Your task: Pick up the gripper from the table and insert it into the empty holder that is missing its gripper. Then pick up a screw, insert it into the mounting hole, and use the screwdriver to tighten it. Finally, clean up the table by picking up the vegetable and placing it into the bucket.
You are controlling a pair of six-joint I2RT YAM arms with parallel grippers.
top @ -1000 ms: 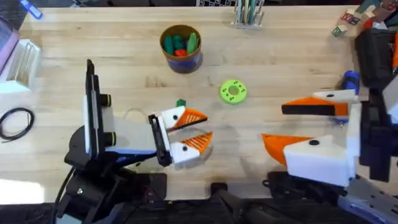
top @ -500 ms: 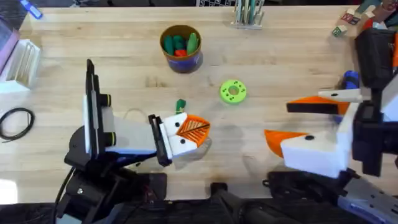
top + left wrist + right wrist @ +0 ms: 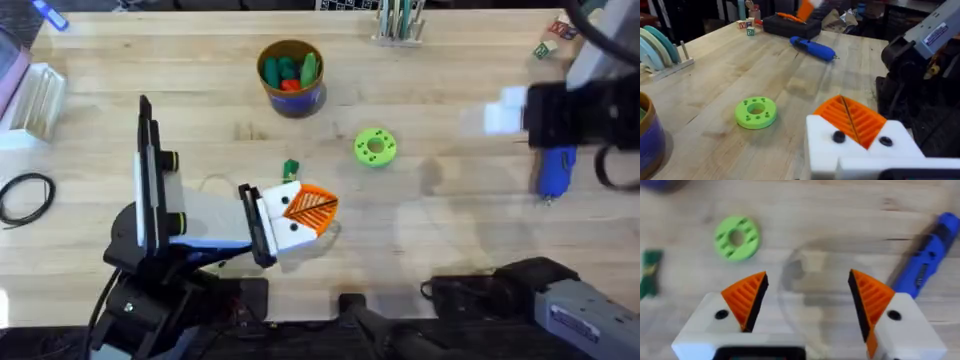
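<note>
My left gripper rests low over the table near the front middle, its orange pads pressed together with nothing seen between them; the left wrist view shows the same shut gripper. The dark-green vegetable lies just beyond it. My right gripper is open and high above the wood, between the vegetable and the blue screwdriver. The screwdriver lies at the right, under the raised right arm. The blue bucket stands at the far middle. The loose gripper, holder and screw are out of view.
A bright green disc with holes lies between bucket and screwdriver. A black cable loop and a white rack sit at the left. A dish rack with plates and toy blocks line the far edge.
My left gripper went from open to shut in place. The right arm rose and swung toward the far right, uncovering the screwdriver.
</note>
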